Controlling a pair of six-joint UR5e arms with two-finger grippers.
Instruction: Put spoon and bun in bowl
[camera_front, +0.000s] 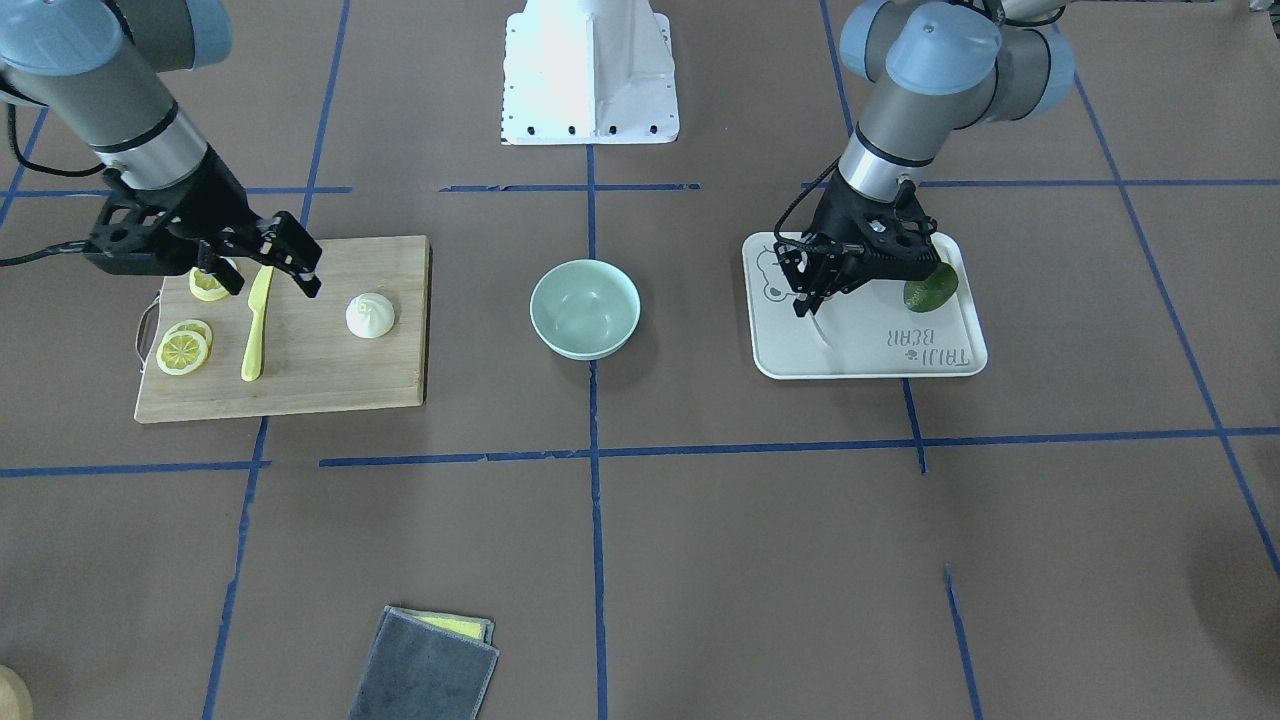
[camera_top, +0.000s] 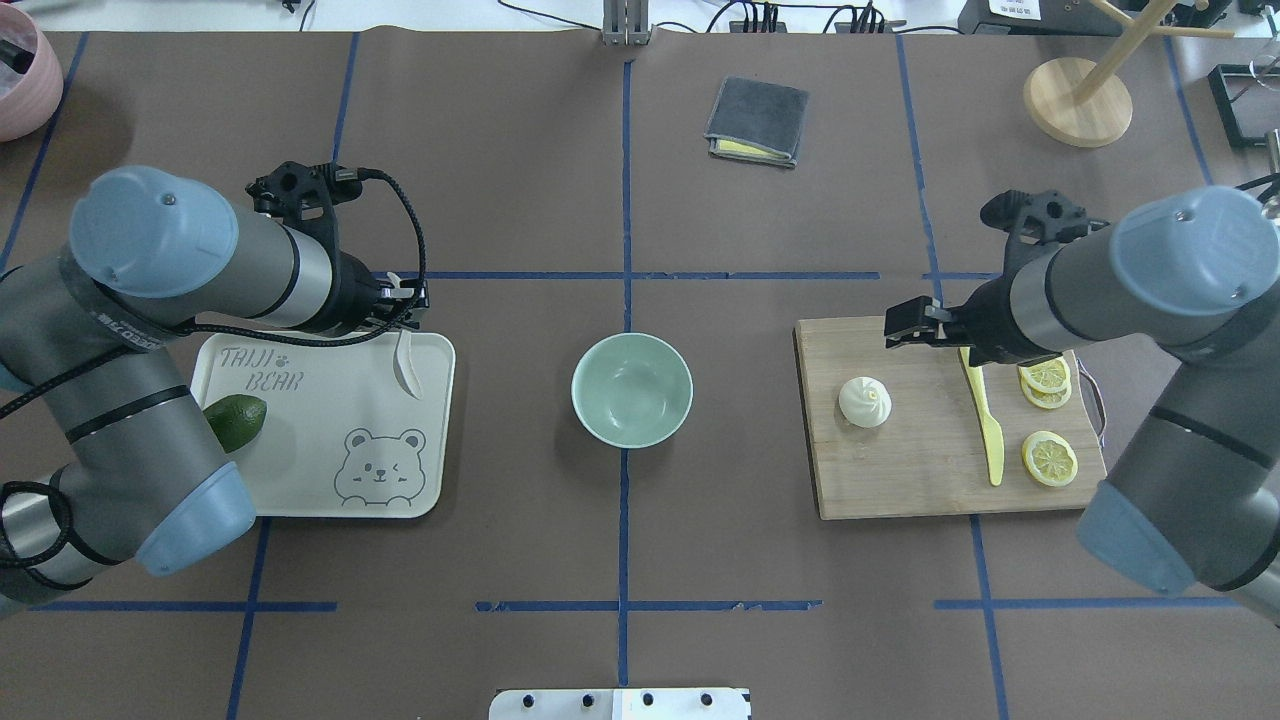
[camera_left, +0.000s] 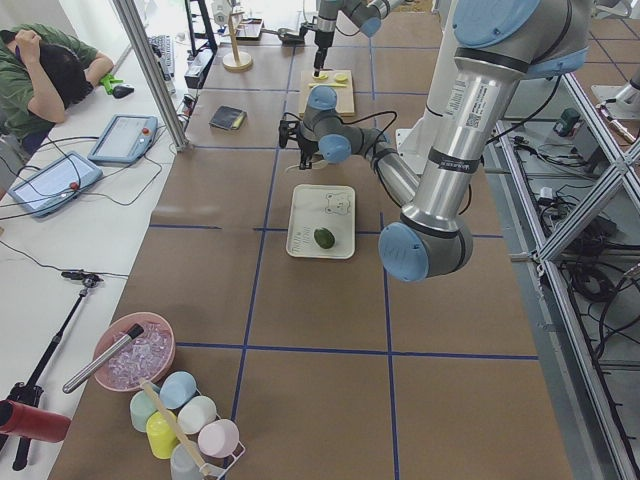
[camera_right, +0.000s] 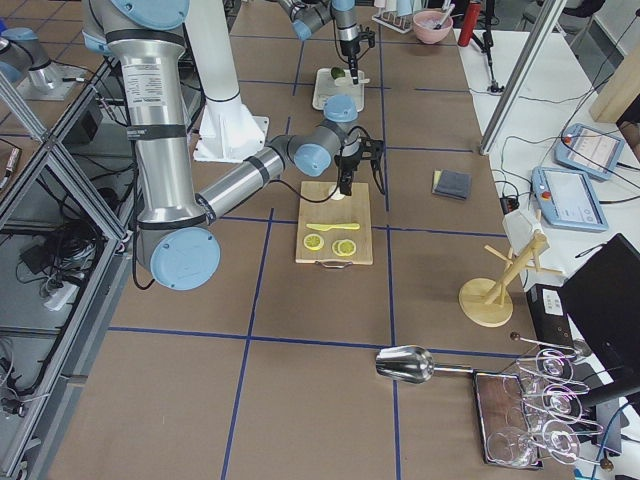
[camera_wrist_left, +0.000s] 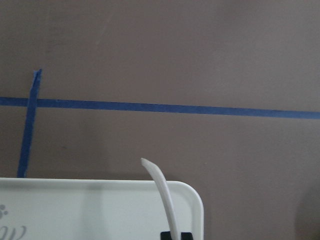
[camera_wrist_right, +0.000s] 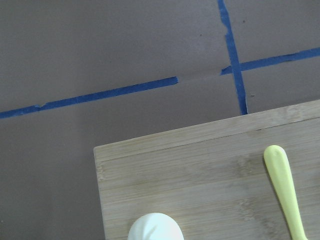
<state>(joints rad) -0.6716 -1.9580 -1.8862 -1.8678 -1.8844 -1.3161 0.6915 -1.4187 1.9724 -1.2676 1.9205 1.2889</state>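
Left wrist cam: left gripper at bottom centre, jaws pinched tight on the spoon. The spoon is edge-on over the tray corner; can't tell if it touches the tray.

Overhead: right gripper is over the upper part of the cutting board, jaws spread wide, holding nothing. Bun sits on the board's left part, below-left of that gripper and apart from it. Bowl is mid-frame between tray and board.
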